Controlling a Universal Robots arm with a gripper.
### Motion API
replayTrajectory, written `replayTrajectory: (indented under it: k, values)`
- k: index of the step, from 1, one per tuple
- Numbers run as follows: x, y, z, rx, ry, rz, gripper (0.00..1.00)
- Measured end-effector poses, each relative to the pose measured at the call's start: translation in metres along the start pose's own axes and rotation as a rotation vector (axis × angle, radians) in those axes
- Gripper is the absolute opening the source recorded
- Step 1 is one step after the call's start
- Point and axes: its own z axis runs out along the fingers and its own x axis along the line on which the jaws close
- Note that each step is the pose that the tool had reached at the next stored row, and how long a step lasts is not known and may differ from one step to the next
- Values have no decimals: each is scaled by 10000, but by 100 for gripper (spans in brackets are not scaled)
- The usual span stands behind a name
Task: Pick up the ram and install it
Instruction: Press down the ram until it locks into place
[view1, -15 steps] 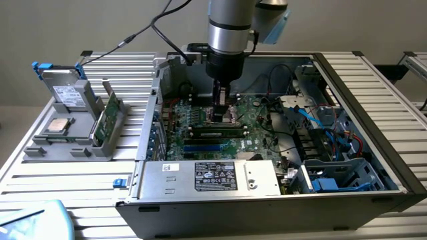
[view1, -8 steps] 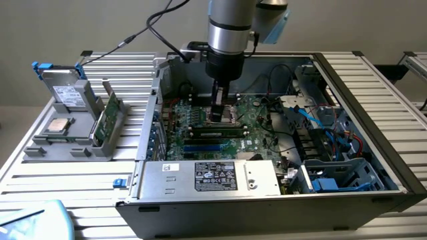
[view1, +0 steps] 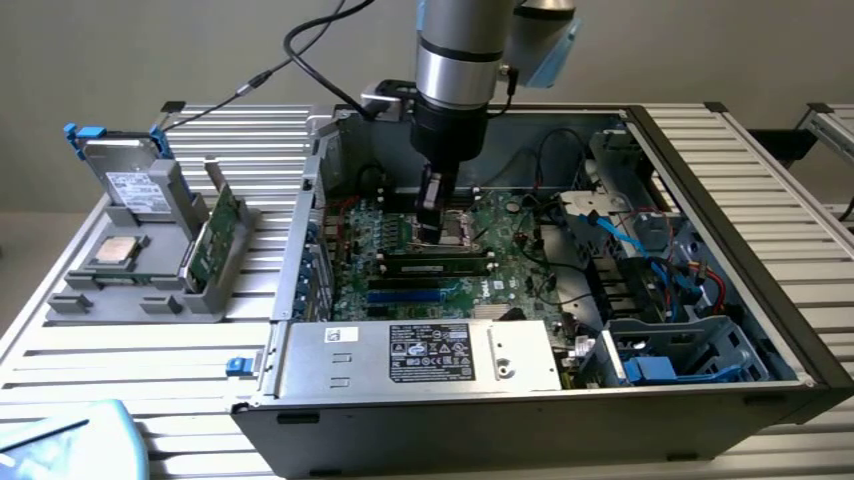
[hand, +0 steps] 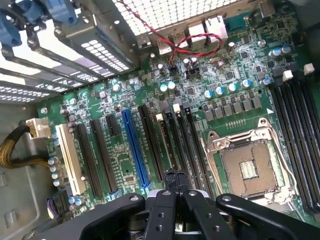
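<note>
The ram (view1: 434, 266) is a long dark stick with a pale label. It stands on edge in a memory slot on the green motherboard (view1: 400, 235), inside the open computer case. My gripper (view1: 431, 232) points straight down just behind and above the stick, beside the processor socket (view1: 461, 232). In the wrist view my gripper (hand: 175, 176) has its black fingers pressed together with nothing between them. They hang over the row of dark memory slots (hand: 186, 142) next to the empty silver socket (hand: 250, 167).
The case walls (view1: 707, 160) enclose the board. A power supply (view1: 414, 355) sits at the front and blue cables (view1: 654, 240) and a drive cage at the exterior view's right. A grey holder (view1: 134, 285) outside holds a silver processor chip (view1: 114, 252), a green card (view1: 214, 235) and a drive (view1: 134, 185).
</note>
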Motion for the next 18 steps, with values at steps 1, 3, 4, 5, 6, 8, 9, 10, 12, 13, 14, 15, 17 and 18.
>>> replayTrajectory:
  k: [1,3,4,5,6,8,9,10,12,13,14,15,17,18]
  values:
    - [0,0,-1,-14,-5,116,11]
    - [1,0,-6,-40,-6,326,11]
    - [1,0,-8,-53,-7,435,11]
    - [1,1,-11,-65,-7,541,11]
    - [2,1,-13,-77,-3,649,11]
    - [3,1,-21,-98,8,850,11]
    - [3,2,-25,-106,19,949,11]
    - [4,2,-29,-110,31,1041,11]
    - [5,2,-42,-111,85,1215,11]
    - [6,2,-49,-109,117,1290,11]
    - [8,2,-55,-105,154,1371,11]
    - [8,2,-56,-105,180,1450,11]
    - [8,3,-56,-107,232,1640,11]
    - [8,3,-57,-114,250,1743,11]
